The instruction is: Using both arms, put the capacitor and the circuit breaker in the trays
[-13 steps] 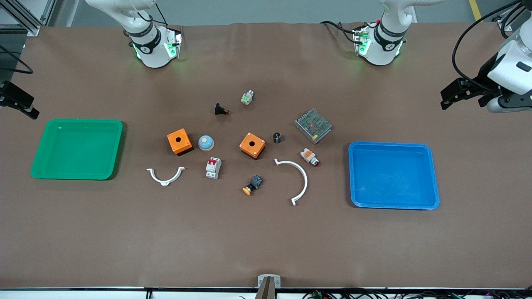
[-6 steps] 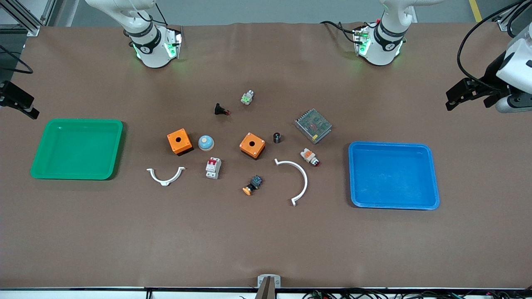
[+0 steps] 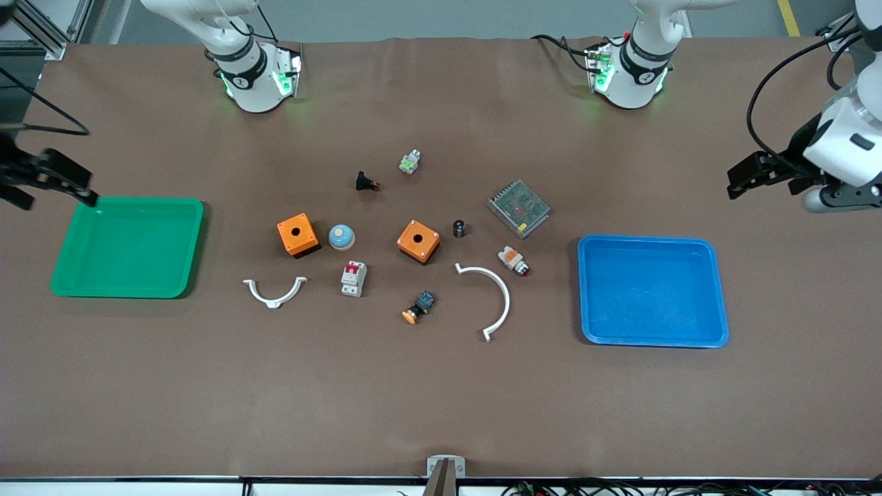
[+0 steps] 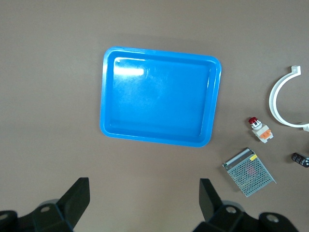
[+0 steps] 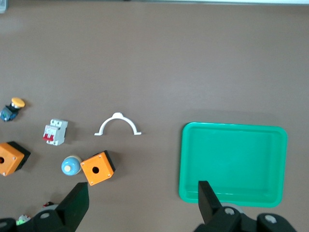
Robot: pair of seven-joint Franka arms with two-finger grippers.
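Observation:
The capacitor, a tiny black cylinder, stands mid-table between an orange box and a mesh-topped power supply; it also shows at the edge of the left wrist view. The circuit breaker, white-grey with red toggles, lies nearer the front camera than a blue dome; the right wrist view shows it too. My left gripper hangs open and empty over bare table beside the blue tray. My right gripper hangs open and empty over the green tray's corner.
A second orange box, two white curved clips, a white-and-orange button, an orange-capped button, a black push-button and a green-lit part lie scattered mid-table.
My right gripper has moved in from the table's end to the green tray's corner. My left gripper drew back a little, then returned toward the blue tray. The parts have not moved.

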